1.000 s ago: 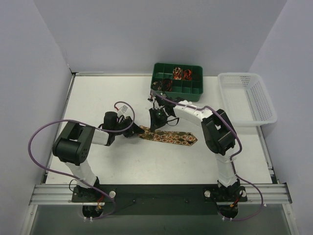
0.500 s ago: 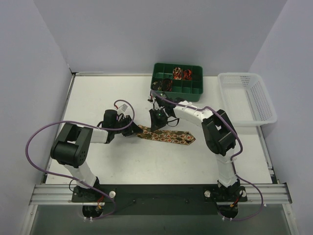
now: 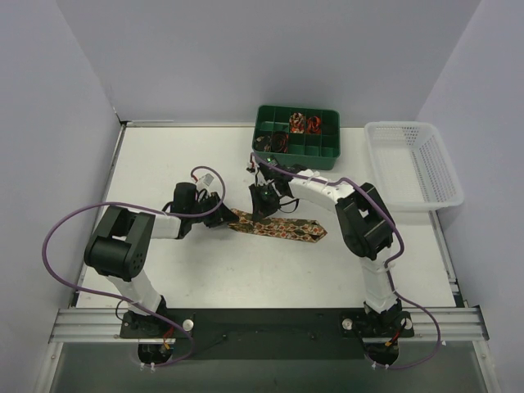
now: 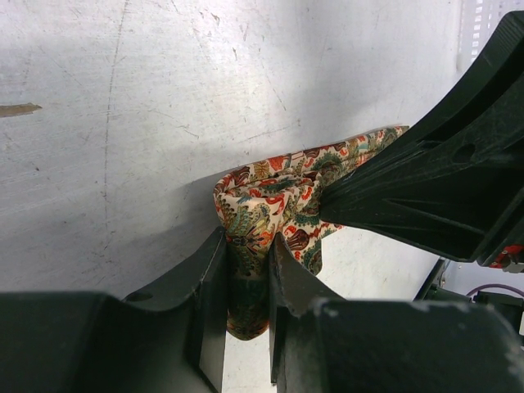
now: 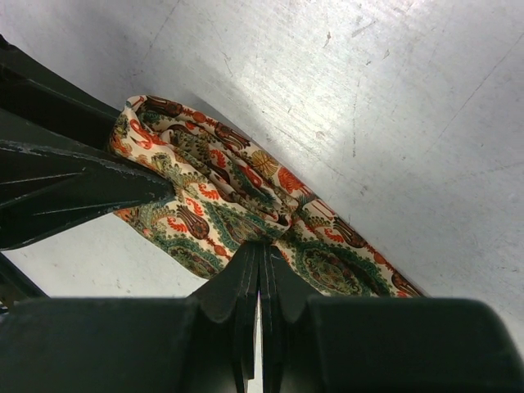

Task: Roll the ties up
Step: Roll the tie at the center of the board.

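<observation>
- The tie (image 3: 282, 228) lies mid-table, its strip running toward 3 o'clock and its 9 o'clock end bunched into a loose fold.
- The left gripper (image 4: 246, 254) clamps that fold, with fabric filling its narrow gap.
- The right gripper (image 5: 260, 250) is pressed nearly together (barely a slit) and pinches the tie's edge.
- A green tray (image 3: 296, 135) sits at 12 o'clock.

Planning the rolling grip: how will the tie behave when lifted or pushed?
Likely floppy: the tie bunches into soft folds where the left gripper pinches it. Probably thin: the right gripper shuts almost fully on it. Pushed, it would likely wrinkle rather than slide.
</observation>
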